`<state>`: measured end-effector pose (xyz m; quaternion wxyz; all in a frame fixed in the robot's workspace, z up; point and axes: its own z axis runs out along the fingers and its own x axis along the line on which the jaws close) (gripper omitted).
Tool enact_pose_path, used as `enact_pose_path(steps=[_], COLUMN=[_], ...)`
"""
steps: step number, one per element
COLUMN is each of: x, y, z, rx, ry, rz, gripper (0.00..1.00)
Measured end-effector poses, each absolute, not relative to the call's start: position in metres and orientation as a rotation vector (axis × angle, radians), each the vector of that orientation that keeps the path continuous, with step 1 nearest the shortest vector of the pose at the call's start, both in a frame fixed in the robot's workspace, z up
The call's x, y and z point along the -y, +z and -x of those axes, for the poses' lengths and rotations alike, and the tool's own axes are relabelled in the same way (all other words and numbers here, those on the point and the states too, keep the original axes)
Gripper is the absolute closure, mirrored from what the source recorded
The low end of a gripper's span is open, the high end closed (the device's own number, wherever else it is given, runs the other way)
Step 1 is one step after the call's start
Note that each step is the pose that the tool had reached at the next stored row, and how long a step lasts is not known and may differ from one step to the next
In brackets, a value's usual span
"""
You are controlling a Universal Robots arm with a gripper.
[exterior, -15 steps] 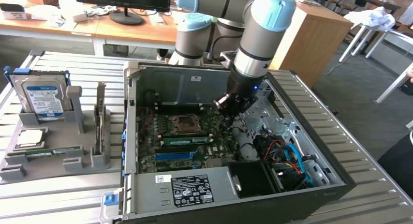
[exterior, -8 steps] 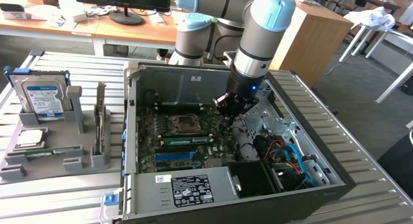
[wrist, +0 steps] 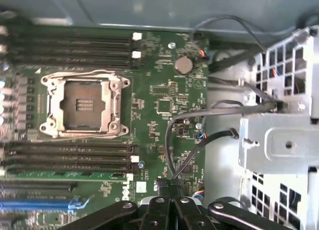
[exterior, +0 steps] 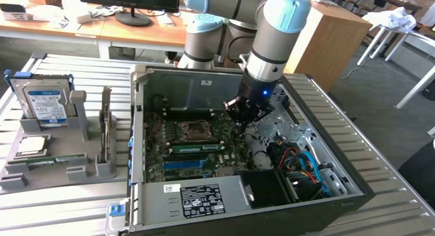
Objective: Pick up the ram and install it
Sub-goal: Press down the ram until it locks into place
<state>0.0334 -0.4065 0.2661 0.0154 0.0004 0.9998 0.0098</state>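
Here the gripper [exterior: 246, 123] hovers inside the open computer case [exterior: 340, 180], fingers pressed together and empty. The ram [exterior: 195, 148] sits in a motherboard [wrist: 169, 100] slot beside the CPU socket [wrist: 84, 106]; check it is level and latched.

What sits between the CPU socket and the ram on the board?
Empty black memory slots, side by side, in the wrist view; the ram lies just beyond them from the socket.

Silver hard drive [exterior: 45, 104] upright in grey holder [exterior: 61, 167], beside open computer case [exterior: 340, 159]
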Motion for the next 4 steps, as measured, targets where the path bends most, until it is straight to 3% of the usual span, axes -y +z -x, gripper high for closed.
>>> enact_pose_path(steps=[4], x=[0.4065], y=[0.266], z=[-0.0334], rx=[-3.11], ry=[0.029], rz=[-0.064], gripper=[0.9])
